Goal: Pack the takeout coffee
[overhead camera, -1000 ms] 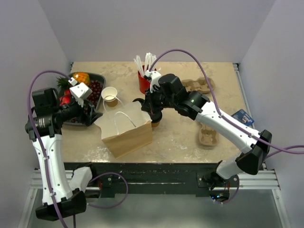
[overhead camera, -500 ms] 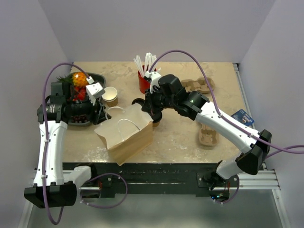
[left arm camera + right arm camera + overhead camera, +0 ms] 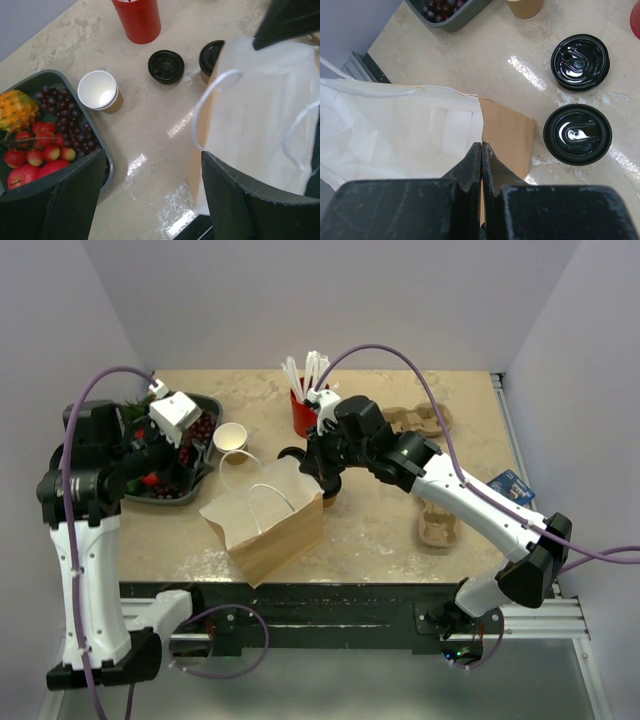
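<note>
**Top view:** the paper bag (image 3: 265,530) stands open toward the near edge of the counter (image 3: 380,540), left of middle. The right claw (image 3: 319,478) sits at the bag's far right corner. The takeout coffee (image 3: 328,500) is just past that corner, about mid-counter, and mostly under the arm (only a sliver of tan shows).

**Left wrist view:** the left claw (image 3: 152,160) is spread wide with nothing between the fingers. It hovers over bare counter between the fruit tray (image 3: 55,75) and the bag. The coffee (image 3: 211,56) is upright with its lid on, half hidden behind the bag's far wall. A loose lid (image 3: 166,66) lies just left of it. The lidless cup (image 3: 99,90) and the red cup (image 3: 137,20) are further toward the far left.

Likely step: the left claw fetches the coffee while the right keeps the bag mouth open.
- Come down over the lidded cup, not the loose lid (they look alike from above).
- Grip the paper wall below the lid.
- Keep it upright, clear the white handles, and lower it straight in.

**Right wrist view:** the right claw (image 3: 481,146) has its fingers pressed together, pinching the bag rim where the white lining meets the brown outside. The coffee (image 3: 577,134) stands just beside the bag wall, with the loose lid (image 3: 580,61) beyond it.
</note>
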